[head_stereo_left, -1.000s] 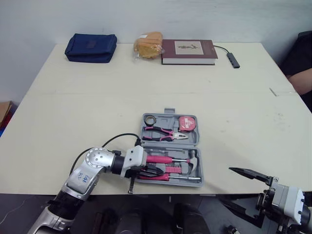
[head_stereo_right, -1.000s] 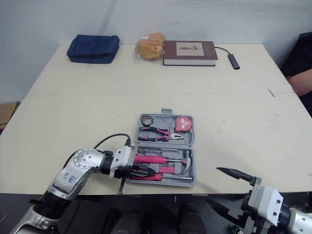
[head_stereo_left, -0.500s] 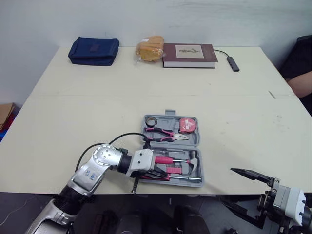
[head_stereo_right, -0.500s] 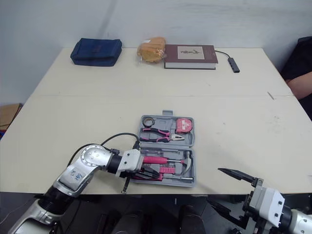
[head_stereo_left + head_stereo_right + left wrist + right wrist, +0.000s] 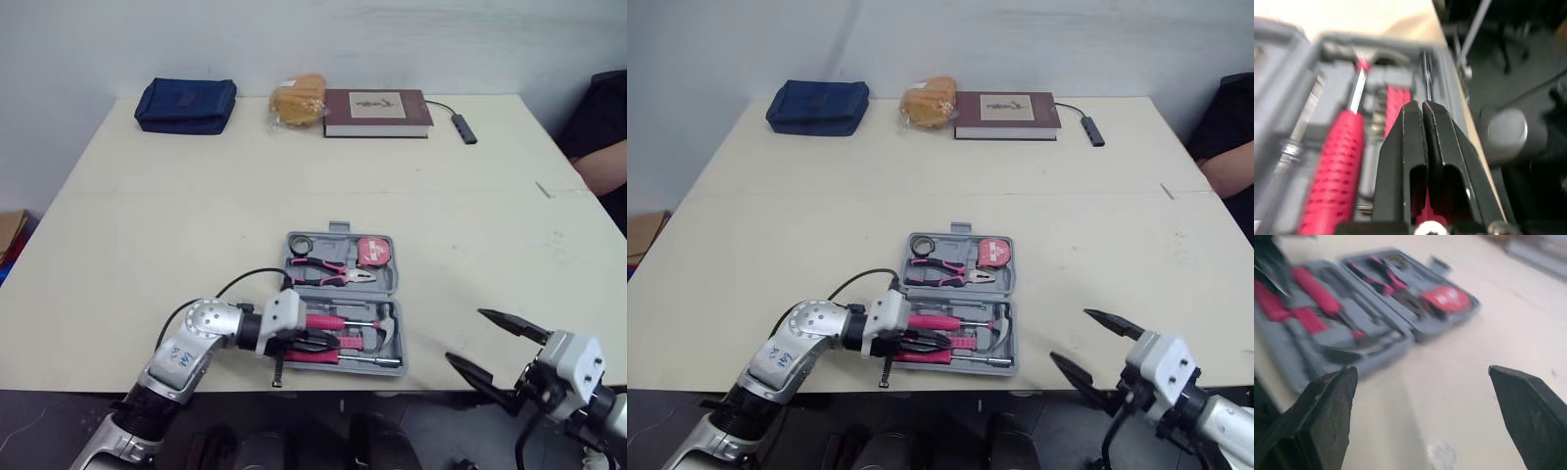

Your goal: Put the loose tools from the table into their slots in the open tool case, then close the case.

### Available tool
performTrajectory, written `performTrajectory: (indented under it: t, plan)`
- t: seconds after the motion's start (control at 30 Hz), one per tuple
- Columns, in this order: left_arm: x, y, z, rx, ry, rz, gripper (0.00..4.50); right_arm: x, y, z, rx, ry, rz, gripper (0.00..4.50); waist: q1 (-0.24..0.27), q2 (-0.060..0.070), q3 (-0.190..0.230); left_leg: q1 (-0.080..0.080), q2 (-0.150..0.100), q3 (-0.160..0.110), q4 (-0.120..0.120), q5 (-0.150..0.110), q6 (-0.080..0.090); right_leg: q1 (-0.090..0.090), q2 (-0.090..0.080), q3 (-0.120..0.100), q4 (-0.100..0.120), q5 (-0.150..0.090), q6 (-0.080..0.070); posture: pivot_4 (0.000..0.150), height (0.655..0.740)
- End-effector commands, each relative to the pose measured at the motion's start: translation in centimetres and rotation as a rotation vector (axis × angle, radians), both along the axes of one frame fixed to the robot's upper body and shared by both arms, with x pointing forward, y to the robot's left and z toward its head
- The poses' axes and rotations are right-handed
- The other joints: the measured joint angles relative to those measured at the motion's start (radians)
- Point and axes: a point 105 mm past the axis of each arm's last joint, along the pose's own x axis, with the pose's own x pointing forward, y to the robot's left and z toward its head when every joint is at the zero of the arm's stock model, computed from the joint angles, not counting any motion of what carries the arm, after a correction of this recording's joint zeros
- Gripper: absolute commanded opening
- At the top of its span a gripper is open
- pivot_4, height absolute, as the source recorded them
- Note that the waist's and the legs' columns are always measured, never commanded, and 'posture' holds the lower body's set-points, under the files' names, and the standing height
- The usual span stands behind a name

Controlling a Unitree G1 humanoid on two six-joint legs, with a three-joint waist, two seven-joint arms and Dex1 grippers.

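Cream desk holds the open tool case; left end effector, pressed together, reaches inside it; right end effector hangs spread nearby.

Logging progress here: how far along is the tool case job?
Not done yet: pliers, tape measure and hammer sit in the open tool case. In hand: the left gripper, shut, is over the near slots among the pink handles. The right gripper hangs open over the near right part of the table. Left: closing the case.
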Motion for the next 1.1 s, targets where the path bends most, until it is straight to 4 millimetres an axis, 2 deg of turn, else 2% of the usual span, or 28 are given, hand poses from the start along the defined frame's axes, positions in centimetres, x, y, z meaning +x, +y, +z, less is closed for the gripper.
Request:
performTrajectory:
  t: [0.03, 0.07, 0.17, 0.3, 0.4, 0.57, 0.8, 1.1]
  plan:
    - [1.5, 3.3, 2.3, -0.059, -0.039, 0.097, 0.06, 1.3, 0.3, 0.6, 0.023, -0.005, 0.012, 4.5, -0.002, 0.001, 0.0, 0.0, 0.0, 0.0, 0.0, 0.0, 0.0, 0.0, 0.0, -0.001, 0.001, 0.0, -0.001, 0.15, 0.74]
    - [1.8, 3.9, 2.2, -0.05, -0.042, 0.119, 0.06, 1.6, 0.3, 0.5, 0.02, -0.001, 0.011, 4.5, -0.003, 0.001, 0.0, 0.0, 0.0, 0.0, 0.0, 0.0, 0.0, 0.0, 0.001, -0.001, 0.0, -0.001, -0.001, 0.15, 0.74]
    - [4.4, 7.3, 2.3, 0.002, -0.089, 0.304, 0.0, 3.6, 0.0, -0.6, -0.012, 0.042, 0.001, 3.58, -0.004, -0.002, 0.002, 0.002, -0.001, 0.0, 0.0, 0.001, 0.001, 0.002, 0.002, -0.002, 0.001, 0.0, -0.001, 0.15, 0.74]
    - [6.1, 9.5, 1.0, 0.103, -0.086, 0.419, 0.0, 5.5, 0.1, -2.3, -0.073, 0.116, 0.032, 1.49, -0.001, -0.004, 0.004, 0.0, -0.002, 0.001, 0.0, 0.001, 0.002, 0.001, 0.002, -0.001, 0.001, 0.0, 0.0, 0.15, 0.74]
    - [6.7, 9.4, -0.1, 0.135, -0.06, 0.444, 0.0, 6.7, 1.1, -3.8, -0.134, 0.173, 0.097, 0.15, -0.002, -0.004, 0.004, -0.001, -0.002, 0.001, 0.0, 0.001, 0.002, 0.001, 0.002, -0.003, 0.0, 0.001, 0.001, 0.15, 0.74]
    - [6.8, 8.0, -0.9, 0.131, -0.033, 0.437, 0.0, 7.7, 2.8, -4.2, -0.134, 0.177, 0.161, 0.06, -0.002, -0.006, 0.005, -0.004, -0.002, 0.002, 0.0, 0.001, 0.004, 0.001, 0.003, -0.01, -0.001, 0.002, 0.003, 0.15, 0.74]
    - [5.2, 5.7, -2.0, 0.133, 0.043, 0.365, 0.0, 9.8, 4.3, -4.2, -0.145, 0.19, 0.178, 0.06, -0.023, -0.01, 0.007, -0.002, -0.002, 0.002, 0.001, 0.002, 0.003, 0.002, 0.002, -0.011, 0.0, 0.002, 0.004, 0.15, 0.74]
    - [6.1, 5.4, -1.9, 0.137, 0.03, 0.413, 0.0, 9.9, 6.5, -3.4, -0.128, 0.217, 0.27, 0.06, -0.024, -0.01, 0.007, -0.002, -0.001, 0.001, 0.001, 0.003, 0.002, 0.002, 0.001, -0.005, 0.001, 0.002, 0.003, 0.15, 0.74]
